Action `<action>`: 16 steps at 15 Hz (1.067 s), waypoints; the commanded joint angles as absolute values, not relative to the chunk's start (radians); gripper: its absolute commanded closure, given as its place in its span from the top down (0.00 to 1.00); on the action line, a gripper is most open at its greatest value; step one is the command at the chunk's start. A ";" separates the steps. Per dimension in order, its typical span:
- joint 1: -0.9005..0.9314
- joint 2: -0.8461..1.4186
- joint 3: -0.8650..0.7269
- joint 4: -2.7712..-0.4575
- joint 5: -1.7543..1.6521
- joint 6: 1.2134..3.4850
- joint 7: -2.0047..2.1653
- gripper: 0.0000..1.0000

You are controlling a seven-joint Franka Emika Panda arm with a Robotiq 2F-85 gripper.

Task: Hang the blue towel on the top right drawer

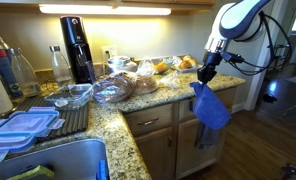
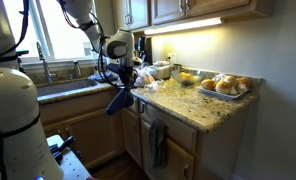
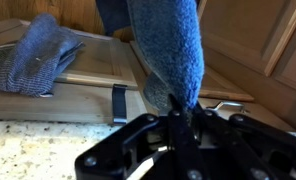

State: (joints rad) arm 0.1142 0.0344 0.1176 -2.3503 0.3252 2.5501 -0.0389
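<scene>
My gripper (image 1: 206, 72) is shut on the top of the blue towel (image 1: 211, 108), which hangs down freely in front of the counter edge. Both exterior views show this; the gripper (image 2: 119, 76) holds the towel (image 2: 118, 100) off the cabinets. In the wrist view the towel (image 3: 173, 50) rises from between the fingers (image 3: 176, 112). An oak drawer front (image 3: 83, 85) with a dark pull (image 3: 118, 102) lies just behind the towel. In an exterior view the right-hand drawer (image 1: 185, 113) is partly hidden behind the towel.
A darker slate-blue towel (image 3: 33, 55) hangs over the drawer edge; it also shows below the counter (image 1: 201, 137) (image 2: 156, 145). The granite counter (image 1: 113, 120) holds bread bags, fruit, bottles and a soda maker (image 1: 76, 45). A sink (image 1: 58, 160) is nearby.
</scene>
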 commanded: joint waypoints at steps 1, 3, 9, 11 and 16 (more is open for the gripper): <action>0.117 0.027 0.124 -2.360 0.324 2.558 -0.036 0.05; 0.129 0.009 0.138 -2.394 0.332 2.575 -0.032 0.05; 0.165 -0.013 0.196 -2.493 0.401 2.654 -0.071 0.05; 0.171 0.008 0.204 -2.521 0.408 2.714 -0.077 0.05; 0.144 0.102 0.222 -2.565 0.561 2.903 -0.190 0.05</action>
